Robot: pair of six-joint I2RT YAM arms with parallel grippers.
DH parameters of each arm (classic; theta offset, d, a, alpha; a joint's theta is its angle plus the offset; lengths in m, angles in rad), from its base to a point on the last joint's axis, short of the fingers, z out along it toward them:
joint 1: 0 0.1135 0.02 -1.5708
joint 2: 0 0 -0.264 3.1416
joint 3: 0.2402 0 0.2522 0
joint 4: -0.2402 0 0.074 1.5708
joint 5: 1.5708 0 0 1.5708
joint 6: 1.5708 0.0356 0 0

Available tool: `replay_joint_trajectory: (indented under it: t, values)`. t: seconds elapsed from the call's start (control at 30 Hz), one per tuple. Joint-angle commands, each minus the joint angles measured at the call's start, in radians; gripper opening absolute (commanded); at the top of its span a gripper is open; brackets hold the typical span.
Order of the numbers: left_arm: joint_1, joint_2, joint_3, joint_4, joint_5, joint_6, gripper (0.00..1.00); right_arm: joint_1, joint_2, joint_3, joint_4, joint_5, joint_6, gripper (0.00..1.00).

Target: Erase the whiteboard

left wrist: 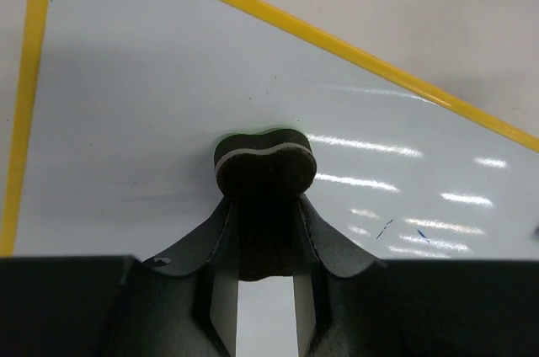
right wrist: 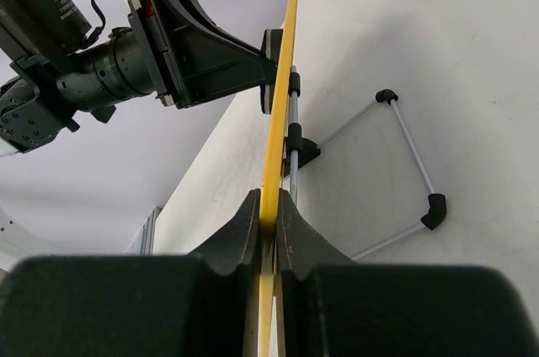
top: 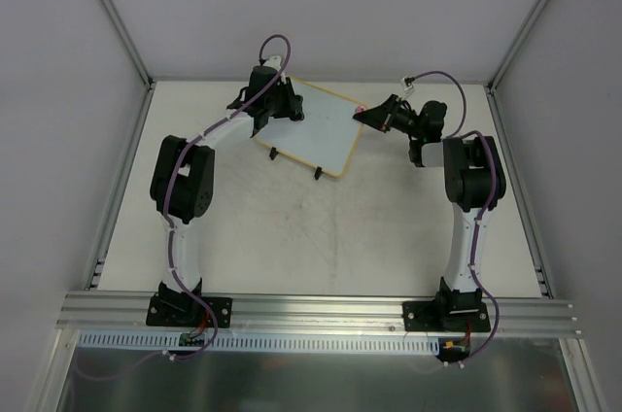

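Observation:
The whiteboard (top: 316,130), white with a yellow frame, stands tilted at the back of the table. A pink dot (top: 358,109) marks its right corner. My left gripper (top: 282,106) is over the board's upper left part, shut on a dark felt eraser (left wrist: 264,162) whose face lies against the white surface (left wrist: 152,104). A few short blue pen marks (left wrist: 383,229) show to the right of the eraser. My right gripper (top: 367,118) is shut on the board's right edge; in the right wrist view the yellow frame (right wrist: 282,79) runs straight between the closed fingers (right wrist: 248,231).
Behind the board its wire stand (right wrist: 413,163) with black feet rests on the table. Two small black feet (top: 318,174) show at the board's near edge. Grey walls with aluminium posts (top: 112,14) enclose the table on three sides.

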Motion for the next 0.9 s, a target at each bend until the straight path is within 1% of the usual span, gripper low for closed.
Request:
replay_joint_trajectory:
  t: [0.0,0.17,0.37,0.63,0.87]
  values:
    - [-0.099,0.104,-0.029,-0.055,0.023,-0.047,0.0,0.035,-0.086,0.003,0.299,-0.136,0.006,0.0]
    - [-0.141,0.121,-0.012,-0.055,0.017,-0.067,0.0,0.035,-0.086,0.002,0.299,-0.135,0.006,0.0]
    - [-0.176,0.127,0.02,-0.056,0.046,-0.079,0.0,0.035,-0.087,0.003,0.299,-0.138,0.007,0.0]
    - [-0.219,0.122,0.018,-0.056,0.058,-0.088,0.0,0.038,-0.086,0.006,0.3,-0.138,0.006,0.0]
    - [-0.224,0.107,-0.015,-0.056,0.011,-0.091,0.0,0.038,-0.086,0.006,0.299,-0.138,0.006,0.0]
